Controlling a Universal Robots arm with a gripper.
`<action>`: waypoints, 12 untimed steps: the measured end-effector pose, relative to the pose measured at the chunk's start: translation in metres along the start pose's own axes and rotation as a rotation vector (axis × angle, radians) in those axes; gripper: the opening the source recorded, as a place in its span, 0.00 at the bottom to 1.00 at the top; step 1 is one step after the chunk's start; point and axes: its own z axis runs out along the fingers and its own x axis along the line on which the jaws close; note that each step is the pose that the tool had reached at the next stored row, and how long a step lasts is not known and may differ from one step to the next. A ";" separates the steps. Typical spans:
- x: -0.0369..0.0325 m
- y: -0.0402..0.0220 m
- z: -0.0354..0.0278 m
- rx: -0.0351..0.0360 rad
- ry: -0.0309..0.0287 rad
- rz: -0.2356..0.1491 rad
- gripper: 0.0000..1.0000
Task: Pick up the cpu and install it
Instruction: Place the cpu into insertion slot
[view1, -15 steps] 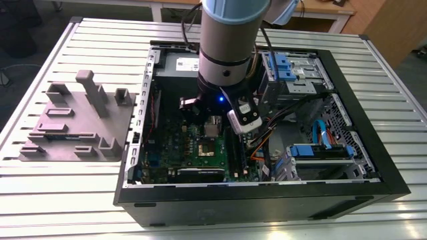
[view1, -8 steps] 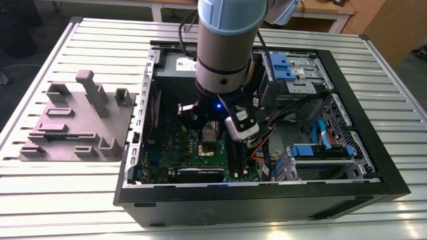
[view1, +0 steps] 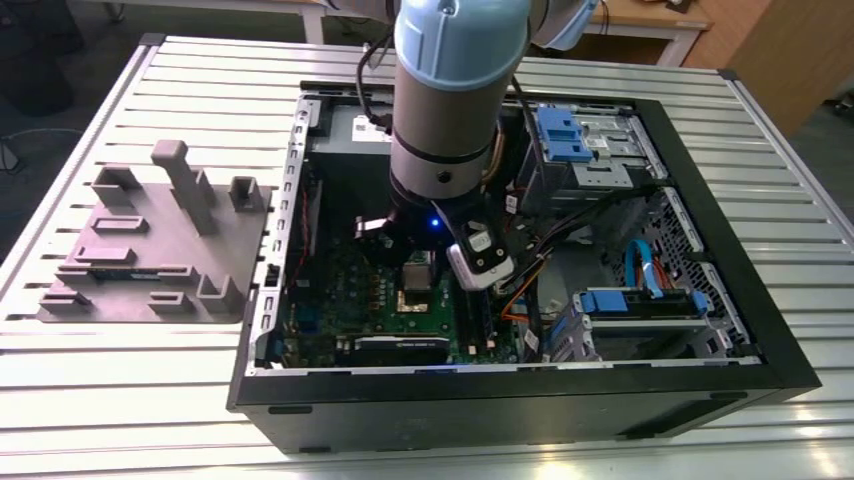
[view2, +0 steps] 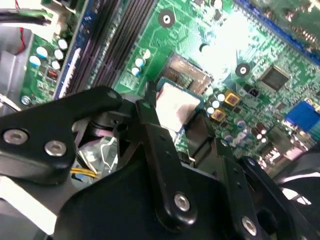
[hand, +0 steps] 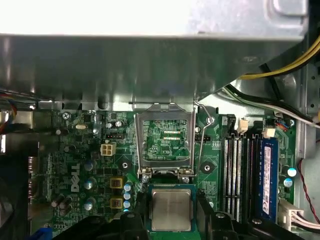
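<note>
- Closest to the lens in the first wrist view, the gripper was closed on the cpu. Its black fingers pressed against two opposite edges of the chip.
- The cpu was a flat square with a silver-grey top and a thin blue-green rim. It lay level between the fingers, above the green motherboard.
- Just beyond the chip stood the socket frame, a metal surround swung open, with a wire lever beside it. I could not tell whether the cpu hung over the socket's contacts or stopped just short of them.
- Beside the socket ran a row of dark memory slots, and the outermost one carried a blue module.
- Past the frame, a grey metal box spanned the board's far edge. Yellow and white cables trailed from its corner.
- In the exterior view the arm reached down into an open black computer case that lay on its side. Drive bays with blue clips sat on the exterior view's right of the arm.
- The case rested on a slatted metal table.
- On the exterior view's left, well apart from the gripper, a grey moulded tray with upright posts lay on the table just beside the case.
</note>
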 end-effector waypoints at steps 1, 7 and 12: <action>0.0000 0.0000 0.0000 0.0001 0.0000 0.000 0.47; 0.0000 0.0000 0.0001 0.0000 0.0000 0.000 0.47; 0.0001 -0.0002 0.0009 -0.0002 -0.0001 0.000 0.47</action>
